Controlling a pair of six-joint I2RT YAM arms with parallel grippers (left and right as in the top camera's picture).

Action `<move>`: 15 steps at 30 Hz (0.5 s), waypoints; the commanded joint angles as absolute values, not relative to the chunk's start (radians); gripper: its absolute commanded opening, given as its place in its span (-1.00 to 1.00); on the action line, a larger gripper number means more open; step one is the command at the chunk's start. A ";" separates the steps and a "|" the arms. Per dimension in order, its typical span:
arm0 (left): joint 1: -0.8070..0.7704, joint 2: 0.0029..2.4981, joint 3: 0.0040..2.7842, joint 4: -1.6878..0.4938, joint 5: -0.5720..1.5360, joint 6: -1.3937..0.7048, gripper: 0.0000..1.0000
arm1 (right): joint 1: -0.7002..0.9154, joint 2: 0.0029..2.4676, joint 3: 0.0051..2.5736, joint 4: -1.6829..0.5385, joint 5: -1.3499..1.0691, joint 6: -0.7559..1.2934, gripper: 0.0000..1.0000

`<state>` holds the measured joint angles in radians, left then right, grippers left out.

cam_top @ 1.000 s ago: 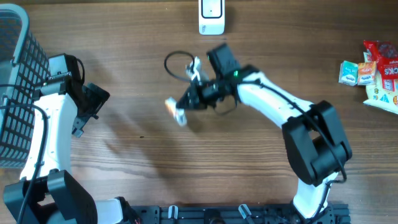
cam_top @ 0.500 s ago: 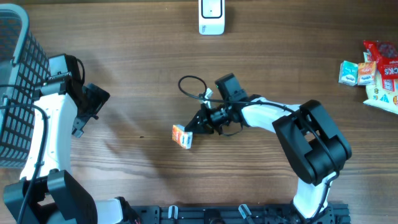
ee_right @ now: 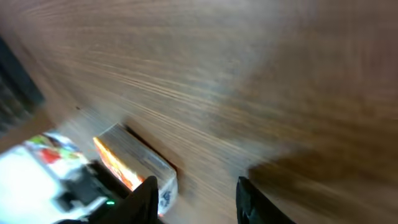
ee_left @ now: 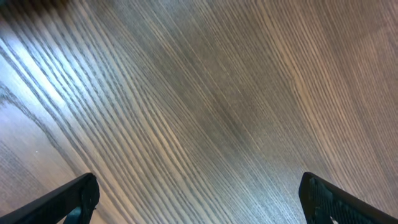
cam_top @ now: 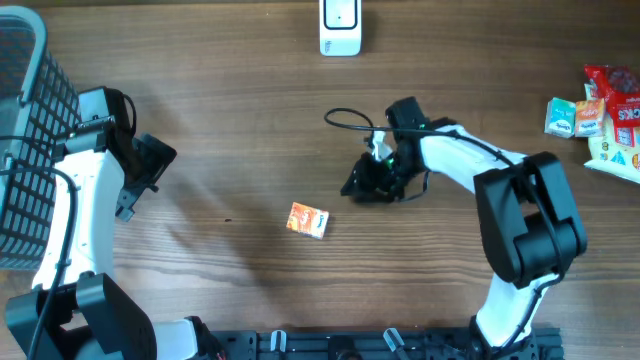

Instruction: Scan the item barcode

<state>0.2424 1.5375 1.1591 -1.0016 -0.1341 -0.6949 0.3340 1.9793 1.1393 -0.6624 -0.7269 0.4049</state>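
Nearest in, the small orange box [cam_top: 307, 220] lies flat on the wooden surface [cam_top: 230, 110], a touch left of centre, and nothing is touching it. Just beyond it to the right hangs the right end effector [cam_top: 365, 185], near the box but clear of it. On its wrist camera the two dark fingers [ee_right: 144, 199] stand moderately apart with only bare wood between them, and the box sits just past the left one. A black cable [cam_top: 345, 118] loops off that wrist.

Over on the left, the left end effector [cam_top: 150, 165] is spread wide. Its fingertips [ee_left: 71, 199] sit at opposite corners of its own view, with empty wood grain in between. A grey wire basket [cam_top: 20, 130] sits at the left edge, and bright snack packets [cam_top: 600, 115] lie far right. At the far edge, dead centre, stands the white scanner [cam_top: 340, 27].
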 commanded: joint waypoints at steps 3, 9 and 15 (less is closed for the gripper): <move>0.247 1.536 1.176 -0.995 -0.148 -0.712 1.00 | 0.389 1.887 1.223 -0.662 -0.656 0.016 0.21; 0.247 1.536 1.176 -0.995 -0.148 -0.712 1.00 | 0.474 1.895 1.220 -0.576 -0.595 -0.007 0.59; 0.247 1.536 1.176 -0.995 -0.148 -0.712 1.00 | 0.569 1.902 1.218 -0.551 -0.598 -0.026 0.48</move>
